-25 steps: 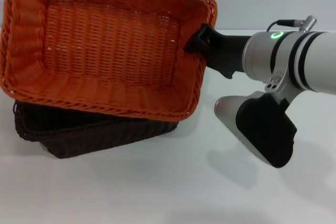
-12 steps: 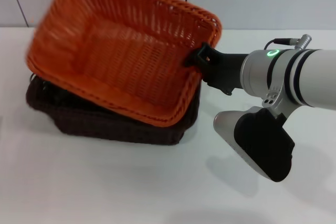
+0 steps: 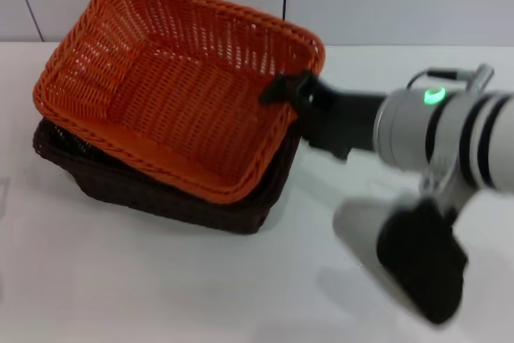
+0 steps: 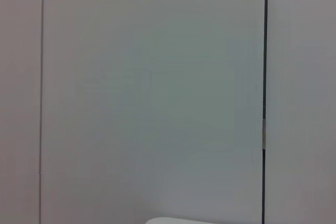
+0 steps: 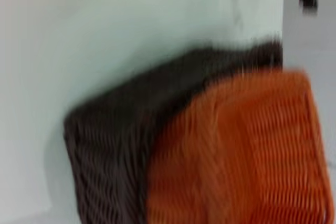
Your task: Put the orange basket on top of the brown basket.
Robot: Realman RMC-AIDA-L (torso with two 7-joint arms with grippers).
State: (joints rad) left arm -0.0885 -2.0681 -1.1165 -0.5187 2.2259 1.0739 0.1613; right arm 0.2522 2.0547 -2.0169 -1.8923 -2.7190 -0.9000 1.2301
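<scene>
The orange basket (image 3: 173,90) sits nested in the brown basket (image 3: 161,194) on the white table (image 3: 161,287), hiding all but the brown one's rim and near side. The right tool (image 3: 283,91) is letting go of the orange basket's right rim; its inner finger is hidden behind the weave. The right wrist view shows both baskets blurred. The left tool is out of view.
</scene>
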